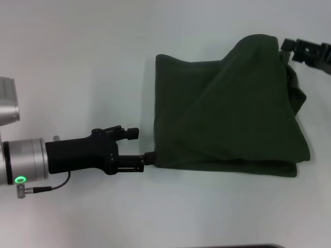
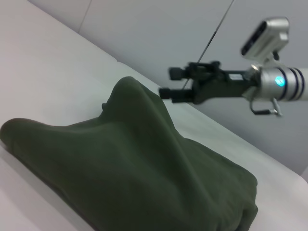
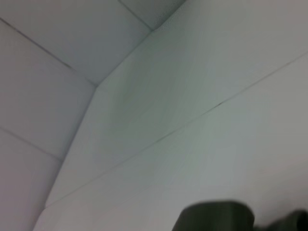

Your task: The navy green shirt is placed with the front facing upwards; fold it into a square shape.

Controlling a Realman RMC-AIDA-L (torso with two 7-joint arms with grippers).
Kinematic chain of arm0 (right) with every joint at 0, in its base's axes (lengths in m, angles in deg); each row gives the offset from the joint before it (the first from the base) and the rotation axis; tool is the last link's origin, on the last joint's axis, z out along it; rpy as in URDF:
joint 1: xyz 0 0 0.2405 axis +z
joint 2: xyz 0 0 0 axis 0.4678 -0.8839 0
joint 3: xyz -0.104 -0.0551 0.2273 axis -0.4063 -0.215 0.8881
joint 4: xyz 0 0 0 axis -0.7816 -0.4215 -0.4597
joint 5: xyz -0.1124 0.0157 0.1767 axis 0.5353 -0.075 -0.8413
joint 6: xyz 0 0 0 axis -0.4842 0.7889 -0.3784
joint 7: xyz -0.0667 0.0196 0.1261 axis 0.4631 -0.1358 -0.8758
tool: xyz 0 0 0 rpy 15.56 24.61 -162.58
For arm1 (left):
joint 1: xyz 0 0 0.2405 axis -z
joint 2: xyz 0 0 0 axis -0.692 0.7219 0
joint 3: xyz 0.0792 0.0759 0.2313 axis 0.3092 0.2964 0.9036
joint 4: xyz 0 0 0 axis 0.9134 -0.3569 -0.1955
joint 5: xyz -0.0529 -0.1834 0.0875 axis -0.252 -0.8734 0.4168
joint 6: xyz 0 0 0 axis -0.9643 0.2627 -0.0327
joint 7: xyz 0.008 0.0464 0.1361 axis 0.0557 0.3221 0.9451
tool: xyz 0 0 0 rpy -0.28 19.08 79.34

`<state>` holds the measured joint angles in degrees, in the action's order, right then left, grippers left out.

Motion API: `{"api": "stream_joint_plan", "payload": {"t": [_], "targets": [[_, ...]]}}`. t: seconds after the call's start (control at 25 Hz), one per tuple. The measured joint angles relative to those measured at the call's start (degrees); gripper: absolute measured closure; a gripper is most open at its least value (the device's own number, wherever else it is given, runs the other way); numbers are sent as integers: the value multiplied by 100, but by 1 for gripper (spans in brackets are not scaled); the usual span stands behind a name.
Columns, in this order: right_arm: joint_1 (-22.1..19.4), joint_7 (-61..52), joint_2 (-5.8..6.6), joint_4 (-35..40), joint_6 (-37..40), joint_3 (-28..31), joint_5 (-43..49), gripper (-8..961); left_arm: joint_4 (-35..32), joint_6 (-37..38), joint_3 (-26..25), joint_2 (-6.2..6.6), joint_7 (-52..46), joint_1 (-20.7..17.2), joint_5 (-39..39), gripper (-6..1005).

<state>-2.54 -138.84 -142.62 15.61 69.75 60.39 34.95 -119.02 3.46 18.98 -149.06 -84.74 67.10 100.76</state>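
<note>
Lying bunched in soft folds on the white table (image 1: 77, 62), the shirt (image 1: 227, 108) looked light and limp, best taken by its edges, where the left gripper (image 1: 147, 157) waited open beside a near corner and the right gripper (image 1: 285, 47) hovered empty beside the raised far peak.

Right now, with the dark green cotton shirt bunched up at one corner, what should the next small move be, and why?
Probably bring the right gripper nearer along the right edge. The dark green cotton shirt is bunched there, while the left gripper meets the near-left hem low on the white table. The fold looks roughly square otherwise.
</note>
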Motion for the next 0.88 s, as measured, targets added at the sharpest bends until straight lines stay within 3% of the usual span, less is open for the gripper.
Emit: {"api": "stream_joint_plan", "payload": {"t": [0.32,0.64,0.88], "targets": [[-573,4,187,-11,1107,20,131,85,-21,15,-8,3,5,29,-10,60],[-853,-627,438,-70,1555,13,425,116,-191,173,-31,-17,147,38,-106,60],[-778,-948,428,-82,1654,-13,598,152,-225,443,-229,3,499,12,-396,59]]}}
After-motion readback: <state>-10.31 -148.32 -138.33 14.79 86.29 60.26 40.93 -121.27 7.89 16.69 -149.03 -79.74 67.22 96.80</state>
